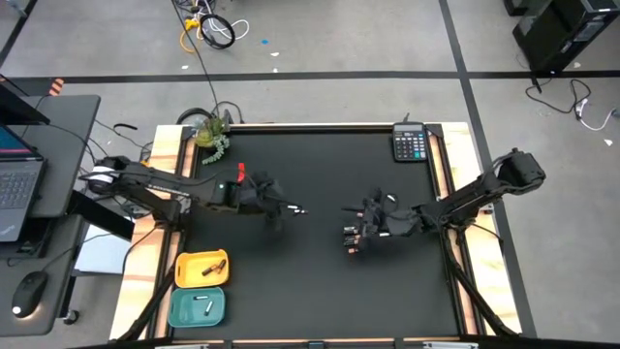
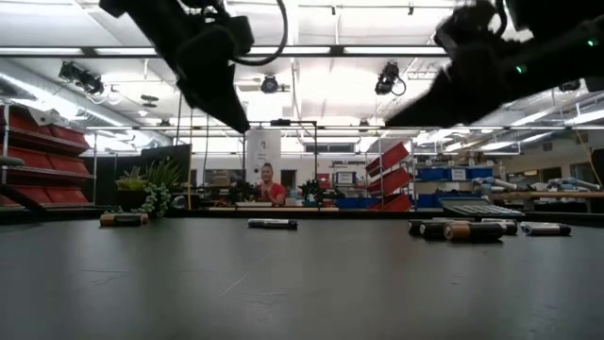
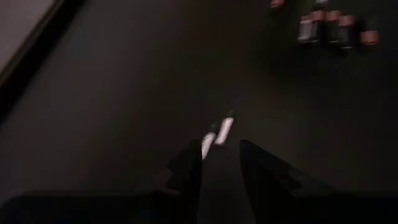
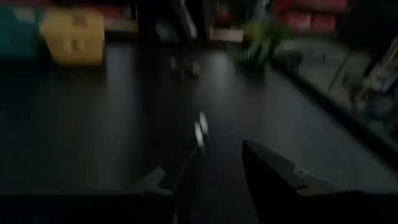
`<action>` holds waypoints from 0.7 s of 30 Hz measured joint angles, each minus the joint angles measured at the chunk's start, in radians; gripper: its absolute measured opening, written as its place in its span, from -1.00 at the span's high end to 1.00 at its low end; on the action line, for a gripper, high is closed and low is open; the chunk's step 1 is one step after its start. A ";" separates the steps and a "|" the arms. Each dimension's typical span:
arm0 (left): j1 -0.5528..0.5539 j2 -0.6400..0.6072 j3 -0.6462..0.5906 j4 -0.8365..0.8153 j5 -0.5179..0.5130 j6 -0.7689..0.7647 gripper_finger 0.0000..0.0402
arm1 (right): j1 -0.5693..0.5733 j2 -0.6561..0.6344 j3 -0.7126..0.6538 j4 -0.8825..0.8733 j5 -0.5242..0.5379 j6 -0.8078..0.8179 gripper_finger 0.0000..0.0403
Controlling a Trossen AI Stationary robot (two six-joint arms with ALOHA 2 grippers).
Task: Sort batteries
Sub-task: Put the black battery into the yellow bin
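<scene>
Two white batteries (image 1: 296, 209) lie side by side on the black mat, just ahead of my left gripper (image 1: 281, 208), which is open and raised off the mat (image 2: 236, 118). In the left wrist view they (image 3: 217, 132) sit just beyond the open fingertips (image 3: 217, 152). A cluster of dark, copper-ended batteries (image 1: 351, 238) lies under my right gripper (image 1: 356, 229), also open and lifted (image 2: 401, 113). In the low view the cluster (image 2: 462, 229) rests on the mat, and single batteries (image 2: 272, 224) (image 2: 123, 219) lie farther left. The right wrist view shows the white pair (image 4: 200, 130) past its open gripper (image 4: 217, 155).
A yellow tray (image 1: 184, 274) with two batteries in it and a teal tray (image 1: 176, 312) with white batteries sit at the mat's near left corner. A calculator (image 1: 411, 143) lies at the far right corner, a small plant (image 1: 211, 132) at the far left. A person shows in the room behind.
</scene>
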 joint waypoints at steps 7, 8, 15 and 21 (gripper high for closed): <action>0.009 0.052 0.000 0.074 -0.015 0.112 0.42 | -0.026 -0.102 0.066 -0.537 -0.029 0.232 0.30; 0.009 0.060 0.000 0.080 -0.029 0.130 0.42 | -0.035 -0.115 0.085 -0.609 -0.055 0.256 0.30; 0.009 0.115 0.000 0.084 -0.070 0.165 0.42 | -0.129 -0.108 0.145 -0.870 -0.219 0.283 0.28; -0.006 0.122 -0.001 0.117 -0.064 0.233 0.42 | -0.165 -0.038 0.145 -0.876 -0.276 0.236 0.21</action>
